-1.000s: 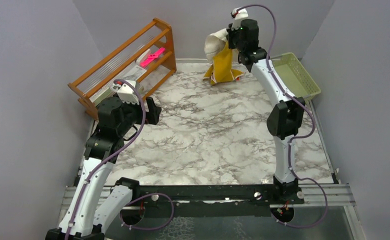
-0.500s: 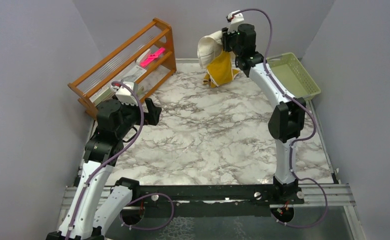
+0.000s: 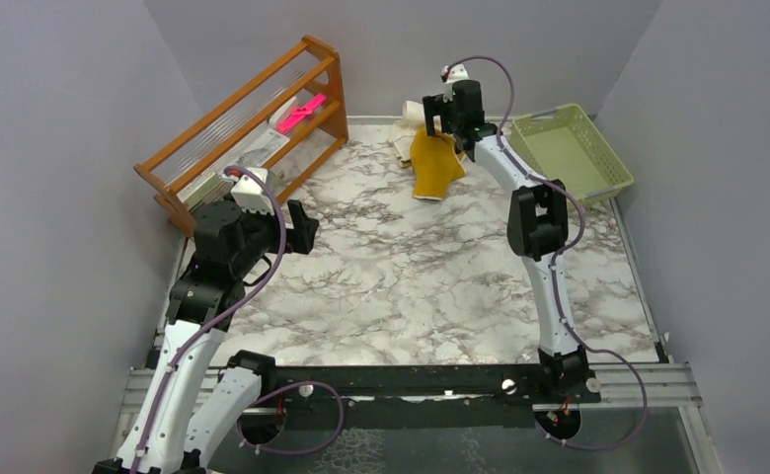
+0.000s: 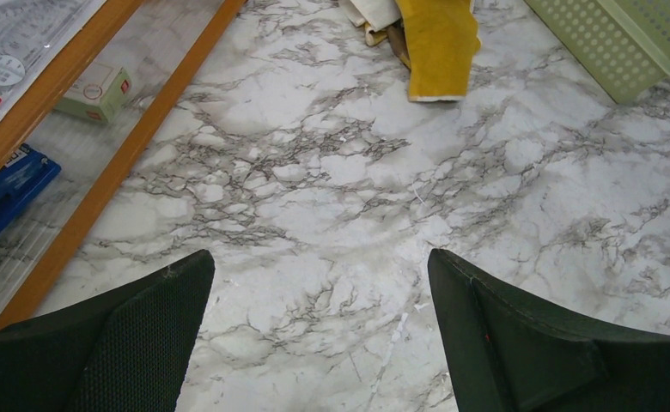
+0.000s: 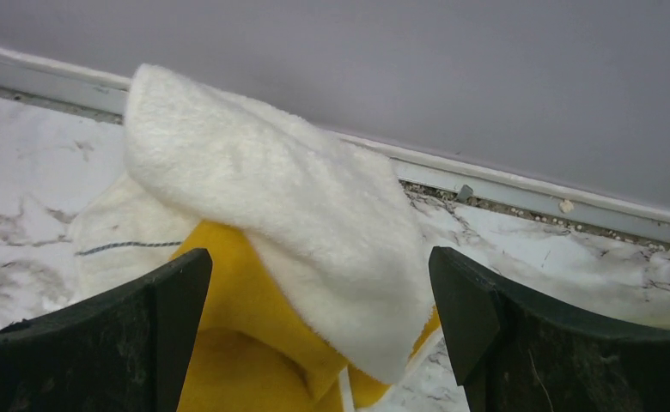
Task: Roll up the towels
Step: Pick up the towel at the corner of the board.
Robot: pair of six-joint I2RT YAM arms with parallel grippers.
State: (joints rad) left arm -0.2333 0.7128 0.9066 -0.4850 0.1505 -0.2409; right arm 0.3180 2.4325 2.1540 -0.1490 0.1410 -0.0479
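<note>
My right gripper (image 5: 319, 275) has let go, jaws now wide apart; the cream towel (image 5: 289, 215) and yellow towel (image 3: 432, 166), hoisted a second ago, lie crumpled left of the green basket (image 3: 598, 170). My left gripper (image 4: 319, 268) stays spread.

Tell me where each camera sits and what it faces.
Top external: high behind the robot, looking down on the table; left arm, right arm show.
Left wrist: looks across the table; open left gripper shows.
Right wrist: by the back wall, facing cream towel over yellow towel; open right gripper shows.
All three share the yellow towel.
</note>
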